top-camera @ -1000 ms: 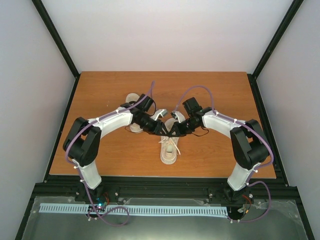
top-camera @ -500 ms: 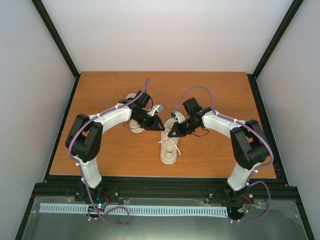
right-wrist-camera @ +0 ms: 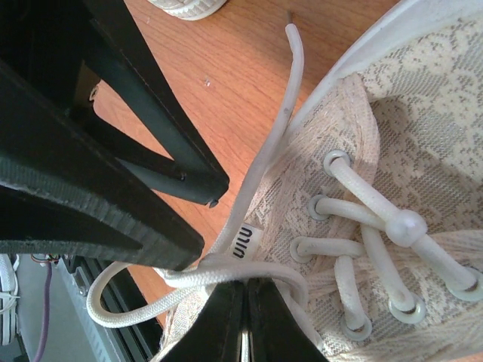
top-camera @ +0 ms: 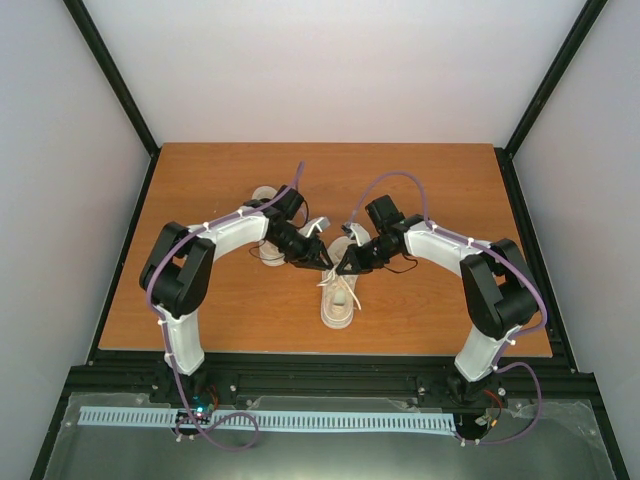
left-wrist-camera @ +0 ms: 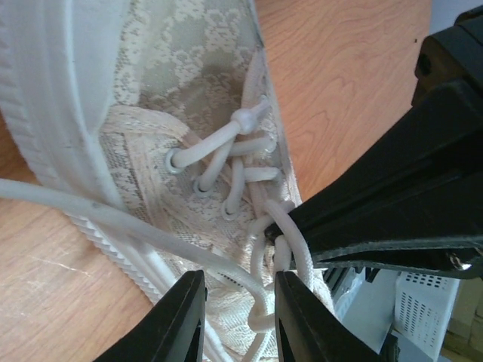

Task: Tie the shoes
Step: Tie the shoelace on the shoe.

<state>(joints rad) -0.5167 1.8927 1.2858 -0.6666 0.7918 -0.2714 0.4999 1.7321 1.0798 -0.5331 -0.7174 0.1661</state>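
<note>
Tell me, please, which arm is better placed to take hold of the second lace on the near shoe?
Left. The left hand is open with a lace strand between its fingers, just above the shoe. The right hand is shut on a lace loop.

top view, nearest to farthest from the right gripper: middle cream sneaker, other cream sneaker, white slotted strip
1. Middle cream canvas sneaker: under the right gripper, which pinches its white lace.
2. Other cream canvas sneaker: left, beneath the left arm.
3. White slotted plastic strip: along the bottom.

Left gripper [top-camera: 324, 263] slightly parted, right gripper [top-camera: 342, 268] pinched closed, tips angled together, nearly touching.
</note>
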